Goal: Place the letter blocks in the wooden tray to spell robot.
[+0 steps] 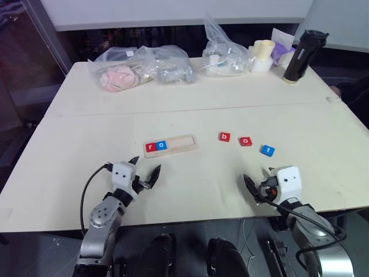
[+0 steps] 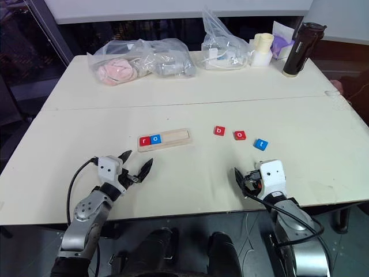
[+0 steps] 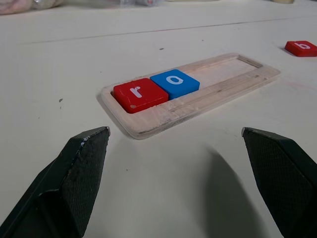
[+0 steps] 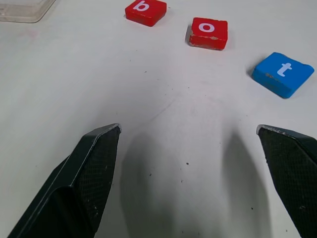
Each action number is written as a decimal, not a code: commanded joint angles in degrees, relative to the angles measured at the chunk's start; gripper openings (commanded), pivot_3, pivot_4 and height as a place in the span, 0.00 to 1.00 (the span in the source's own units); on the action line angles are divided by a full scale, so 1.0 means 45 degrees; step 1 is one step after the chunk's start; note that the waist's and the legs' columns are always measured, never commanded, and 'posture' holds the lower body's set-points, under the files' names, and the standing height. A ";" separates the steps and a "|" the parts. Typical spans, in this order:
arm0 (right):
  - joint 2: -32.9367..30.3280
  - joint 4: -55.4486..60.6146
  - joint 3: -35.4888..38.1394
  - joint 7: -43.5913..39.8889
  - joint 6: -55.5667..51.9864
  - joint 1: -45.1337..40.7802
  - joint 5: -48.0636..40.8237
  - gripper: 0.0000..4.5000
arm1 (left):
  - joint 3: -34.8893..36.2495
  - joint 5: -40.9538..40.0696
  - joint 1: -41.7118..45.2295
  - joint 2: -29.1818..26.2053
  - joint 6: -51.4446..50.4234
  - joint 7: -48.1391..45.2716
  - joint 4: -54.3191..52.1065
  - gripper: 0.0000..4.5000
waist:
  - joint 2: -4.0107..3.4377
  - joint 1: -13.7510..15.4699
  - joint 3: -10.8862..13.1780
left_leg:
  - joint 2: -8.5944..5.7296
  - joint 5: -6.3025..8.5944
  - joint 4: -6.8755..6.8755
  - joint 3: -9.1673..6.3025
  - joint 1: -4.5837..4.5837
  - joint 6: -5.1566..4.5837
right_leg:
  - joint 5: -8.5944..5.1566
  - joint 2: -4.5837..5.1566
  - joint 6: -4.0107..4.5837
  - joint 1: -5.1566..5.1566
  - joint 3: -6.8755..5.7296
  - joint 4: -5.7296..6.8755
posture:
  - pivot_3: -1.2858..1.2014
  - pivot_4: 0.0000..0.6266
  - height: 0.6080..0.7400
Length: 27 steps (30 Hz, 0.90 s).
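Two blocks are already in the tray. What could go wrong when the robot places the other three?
1. The red b and red o lie close together on the table; the open right gripper may bump one while taking the other.
2. The wooden tray looks loose and light; pushing a block in could slide it.
3. The blue t lies turned, so the fingers might catch its corners.

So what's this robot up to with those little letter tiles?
It is spelling "robot" in the wooden tray. The red r block and blue o block already sit at the tray's left end. The red b block, red o block and blue t block lie loose on the table to the tray's right. The left gripper and right gripper are both open and empty, near the table's front edge.
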<state>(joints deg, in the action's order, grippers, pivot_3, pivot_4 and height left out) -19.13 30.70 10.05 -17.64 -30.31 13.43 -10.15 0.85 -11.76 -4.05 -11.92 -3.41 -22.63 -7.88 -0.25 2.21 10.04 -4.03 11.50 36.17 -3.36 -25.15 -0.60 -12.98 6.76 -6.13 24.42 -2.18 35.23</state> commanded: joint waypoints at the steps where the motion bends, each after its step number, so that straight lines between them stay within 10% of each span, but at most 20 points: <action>1: -0.0256 0.0811 0.0393 -0.0157 -0.0043 -0.0046 -0.0329 0.99 | -0.0024 0.0007 0.0096 -0.0196 -0.0283 0.0034 -0.0795 1.00 | 0.0000 -0.0001 0.0000 | 0.0000 0.0000 0.0000 0.0000 0.0000 0.0000 | 0.0000 0.0000 0.0000 0.0000 0.0000 0.0000 | 0.52 0.24 0.88; 27: -0.0791 0.0606 0.0245 -0.0650 -0.0331 -0.0485 -0.0669 0.99 | 0.0847 -0.1748 0.1185 -0.2155 -0.3150 -0.1714 -0.2601 1.00 | 0.0006 -0.0001 0.0004 | 0.0000 0.0000 0.0010 -0.0001 -0.0002 0.0000 | 0.0005 -0.0006 0.0008 -0.0001 -0.0003 0.0006 | 0.52 0.24 0.88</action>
<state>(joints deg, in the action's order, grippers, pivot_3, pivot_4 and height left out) -22.31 31.85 10.82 -20.58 -32.20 11.46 -12.60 2.56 -17.60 0.19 -19.93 -17.31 -27.26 -19.51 -0.22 2.20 10.06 -4.02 11.50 36.21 -3.36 -25.15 -0.60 -12.96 6.72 -6.08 24.42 -2.20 35.26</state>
